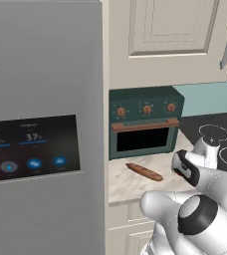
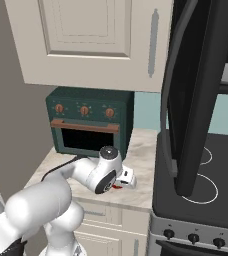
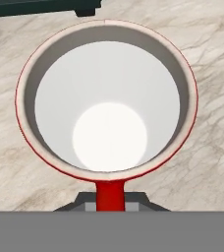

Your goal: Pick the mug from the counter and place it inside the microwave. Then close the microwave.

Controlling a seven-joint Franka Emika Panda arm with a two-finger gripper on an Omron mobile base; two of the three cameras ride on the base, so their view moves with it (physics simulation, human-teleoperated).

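In the hand view I look straight down into the red mug (image 3: 109, 106) with its white inside, standing upright on the marbled counter (image 3: 212, 74). Its red handle runs down between my dark fingertips, and my gripper (image 3: 110, 204) is shut on that handle. From the right base view my gripper (image 2: 125, 180) is low over the counter (image 2: 141, 150), with a sliver of the red mug (image 2: 117, 187) under the hand. The microwave's dark door (image 2: 196, 95) hangs open over the stove at the right; its inside is hidden.
A dark green toaster oven (image 2: 88, 122) stands at the back of the counter, close behind the mug. A brown bread (image 1: 144, 172) lies left of my hand. The black stovetop (image 2: 211, 185) is on the right, the grey fridge (image 1: 41, 139) on the left.
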